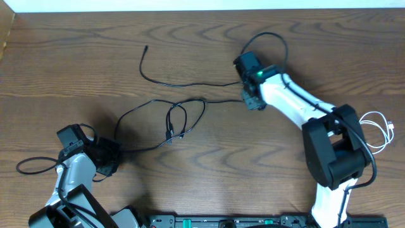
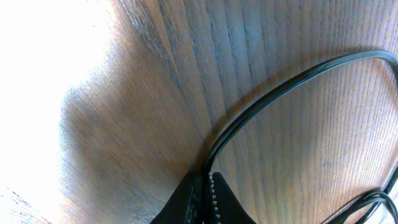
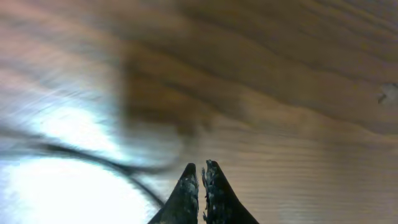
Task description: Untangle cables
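Observation:
Black cables [image 1: 180,101] lie looped and crossed at the table's middle. One strand [image 1: 158,79] runs up to a plug end left of centre. My left gripper [image 1: 109,158] is shut on a black cable [image 2: 280,93], which leaves the jaws [image 2: 208,179] and arcs right across the wood. My right gripper [image 1: 252,101] sits at the right end of a strand. In the right wrist view its jaws [image 3: 200,168] are closed, and a blurred black cable [image 3: 93,158] runs to the outside of the left finger, with nothing visible between the tips. A short white cable [image 1: 380,130] lies coiled at the far right.
The table is brown wood [image 1: 209,171]. The arms' own thicker black wires loop at the lower left [image 1: 31,166] and above the right wrist [image 1: 273,39]. The right arm's base [image 1: 335,155] stands at the lower right. A black rail [image 1: 221,221] runs along the front edge.

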Robot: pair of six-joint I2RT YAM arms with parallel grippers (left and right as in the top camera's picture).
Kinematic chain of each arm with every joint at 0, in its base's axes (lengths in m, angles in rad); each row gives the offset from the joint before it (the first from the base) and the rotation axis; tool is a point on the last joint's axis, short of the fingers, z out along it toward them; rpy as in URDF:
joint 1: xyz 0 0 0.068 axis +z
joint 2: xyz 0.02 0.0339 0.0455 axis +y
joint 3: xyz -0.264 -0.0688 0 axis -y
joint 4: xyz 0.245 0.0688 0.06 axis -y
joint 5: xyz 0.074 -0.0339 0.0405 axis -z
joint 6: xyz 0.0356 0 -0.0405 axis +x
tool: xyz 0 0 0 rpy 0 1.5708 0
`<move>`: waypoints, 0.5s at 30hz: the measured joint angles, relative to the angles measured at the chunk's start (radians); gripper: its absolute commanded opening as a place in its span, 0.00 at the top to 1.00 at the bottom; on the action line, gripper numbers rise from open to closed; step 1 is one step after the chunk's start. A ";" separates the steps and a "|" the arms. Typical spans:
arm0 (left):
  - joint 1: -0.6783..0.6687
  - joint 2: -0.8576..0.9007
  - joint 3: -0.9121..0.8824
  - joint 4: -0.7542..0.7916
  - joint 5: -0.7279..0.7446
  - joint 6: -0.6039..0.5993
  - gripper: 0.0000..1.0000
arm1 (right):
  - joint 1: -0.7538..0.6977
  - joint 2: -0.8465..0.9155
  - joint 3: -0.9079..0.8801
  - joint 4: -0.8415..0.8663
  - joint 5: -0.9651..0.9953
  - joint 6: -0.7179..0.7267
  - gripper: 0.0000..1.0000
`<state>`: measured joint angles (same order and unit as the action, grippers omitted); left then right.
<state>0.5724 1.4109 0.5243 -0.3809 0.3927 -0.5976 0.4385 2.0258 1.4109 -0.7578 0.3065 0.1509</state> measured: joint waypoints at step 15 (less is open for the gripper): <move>0.001 0.000 0.000 0.000 0.001 0.000 0.91 | -0.007 0.000 -0.013 0.050 -0.202 0.037 0.82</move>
<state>0.5735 1.4109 0.5243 -0.3813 0.3939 -0.5976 0.4313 2.0258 1.3975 -0.7074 0.1047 0.1875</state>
